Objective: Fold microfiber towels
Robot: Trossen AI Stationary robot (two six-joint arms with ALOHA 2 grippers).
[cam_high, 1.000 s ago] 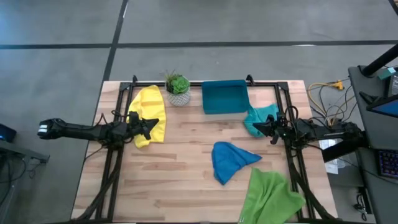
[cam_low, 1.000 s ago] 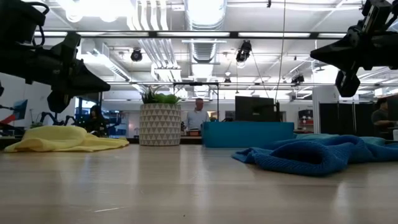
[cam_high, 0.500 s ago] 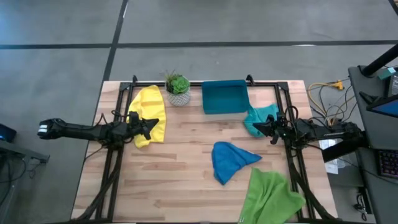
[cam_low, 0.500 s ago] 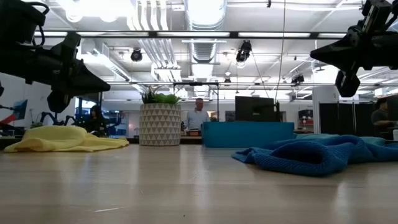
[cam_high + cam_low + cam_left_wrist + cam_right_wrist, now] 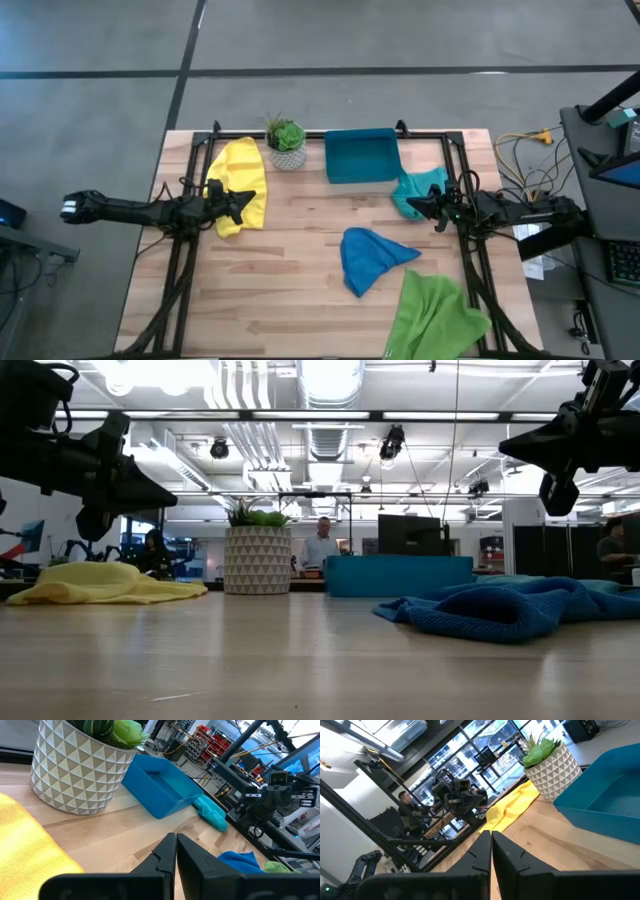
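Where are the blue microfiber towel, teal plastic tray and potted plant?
crumpled blue microfiber towel [image 5: 368,258]: high view, middle of the heap.
rigid teal plastic tray [image 5: 361,156]: high view, tray floor.
white-potted green plant [image 5: 287,137]: high view, leaves.

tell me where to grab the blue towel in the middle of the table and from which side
Probably the pointed corner of the blue towel that sticks out toward the right arm's side. It lies flatter than the bunched bulk, so the right gripper, shut now, could open and pinch it from above.
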